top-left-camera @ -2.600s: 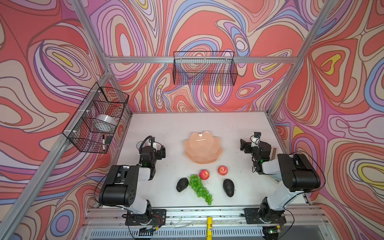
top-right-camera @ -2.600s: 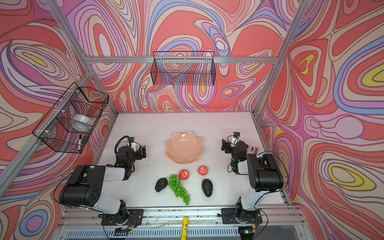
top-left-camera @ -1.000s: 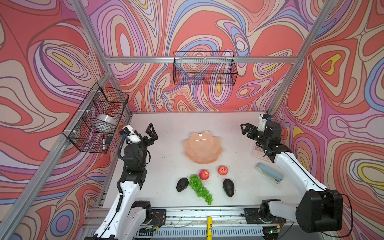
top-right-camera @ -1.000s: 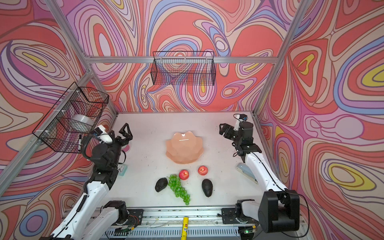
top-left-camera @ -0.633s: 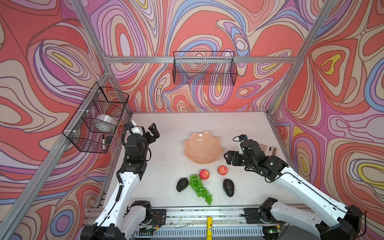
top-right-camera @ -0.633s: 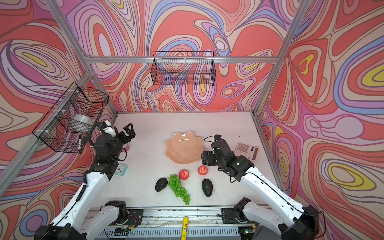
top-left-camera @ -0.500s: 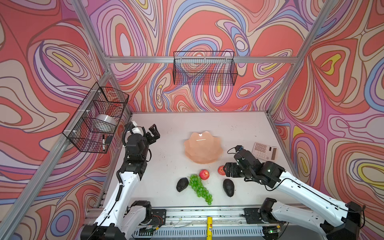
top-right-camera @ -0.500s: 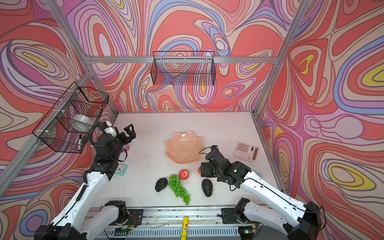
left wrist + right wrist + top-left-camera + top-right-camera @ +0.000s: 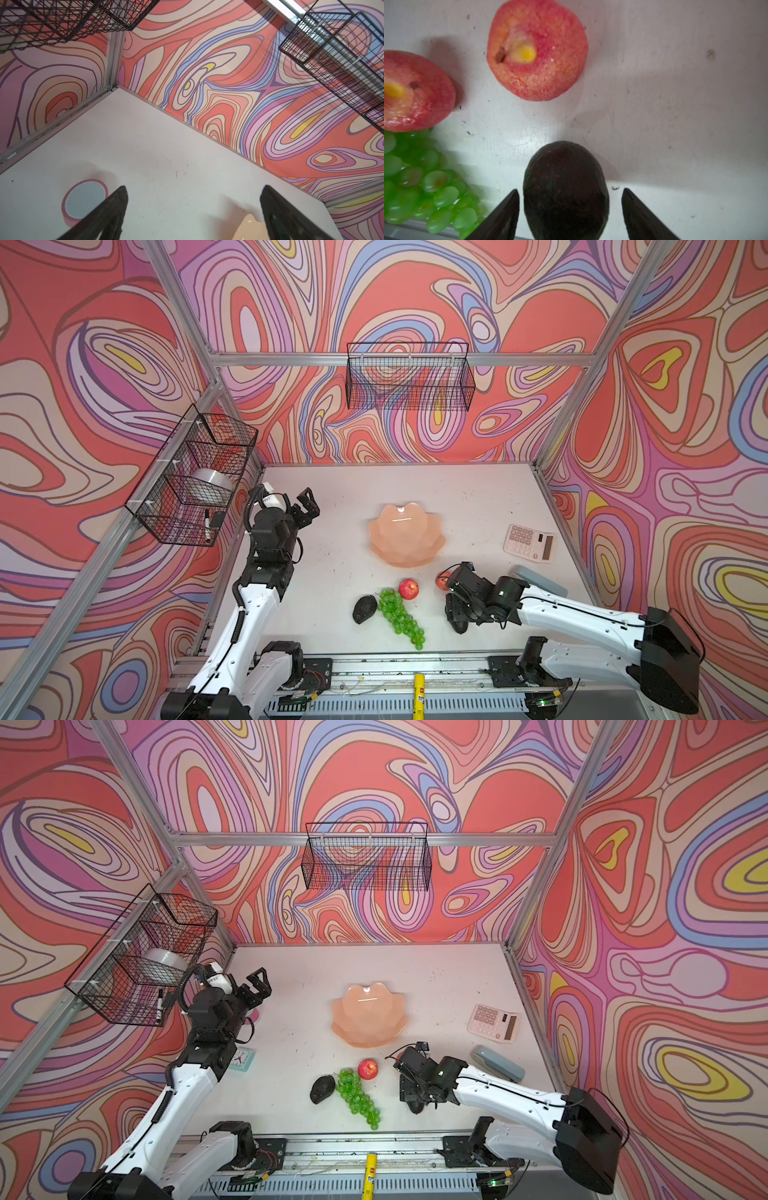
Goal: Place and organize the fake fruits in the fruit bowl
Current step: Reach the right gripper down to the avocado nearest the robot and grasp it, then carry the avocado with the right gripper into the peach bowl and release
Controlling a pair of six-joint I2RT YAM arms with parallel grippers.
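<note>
The fruit bowl [image 9: 405, 536] stands empty, every fruit still on the table near it. The right gripper [image 9: 570, 216] has been brought down from the far side over the avocado [image 9: 565, 191] nearest it; its jaws, narrowing, straddle the fruit with a gap visible on one side, so no grip is made yet. The left gripper [image 9: 193, 209] hangs wide open, well left of the bowl. A first pickup is judged imminent.

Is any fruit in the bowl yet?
No: in a top view the fruit bowl holds nothing, while the apple, grapes and avocado lie on the table.
</note>
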